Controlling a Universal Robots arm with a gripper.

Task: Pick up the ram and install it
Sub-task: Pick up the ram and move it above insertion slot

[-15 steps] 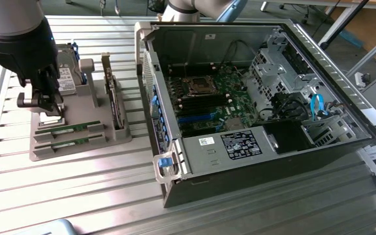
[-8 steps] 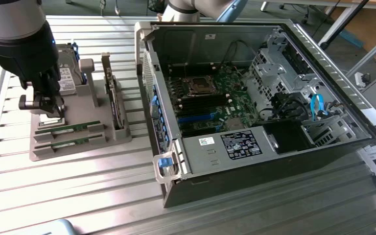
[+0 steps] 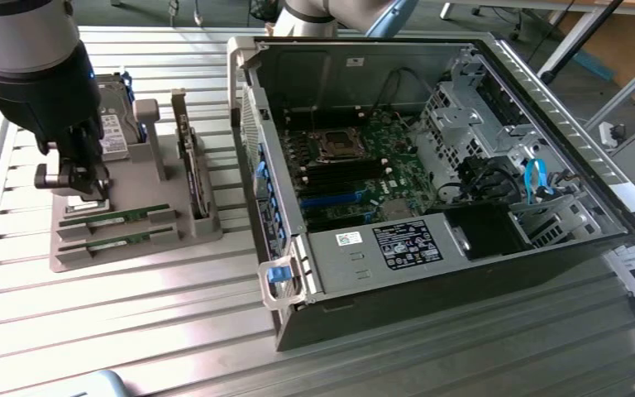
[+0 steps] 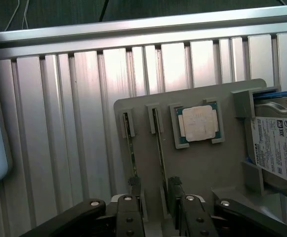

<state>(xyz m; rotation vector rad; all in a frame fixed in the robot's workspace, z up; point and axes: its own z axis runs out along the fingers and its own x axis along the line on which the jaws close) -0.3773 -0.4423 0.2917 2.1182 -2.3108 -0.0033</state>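
Observation:
Two ram sticks, thin green boards, lie on edge in slots of a grey holder. In the exterior view they are the nearer ram and the farther ram. My gripper hangs open above the holder's near end, over the sticks. In the wrist view one ram runs into the gap between my fingers. The other ram runs under the opposite finger. My gripper holds nothing.
The holder also carries a square silver processor, a hard drive and an upright dark expansion card. An open computer case lies at the exterior view's right, motherboard exposed. The table is ribbed aluminium.

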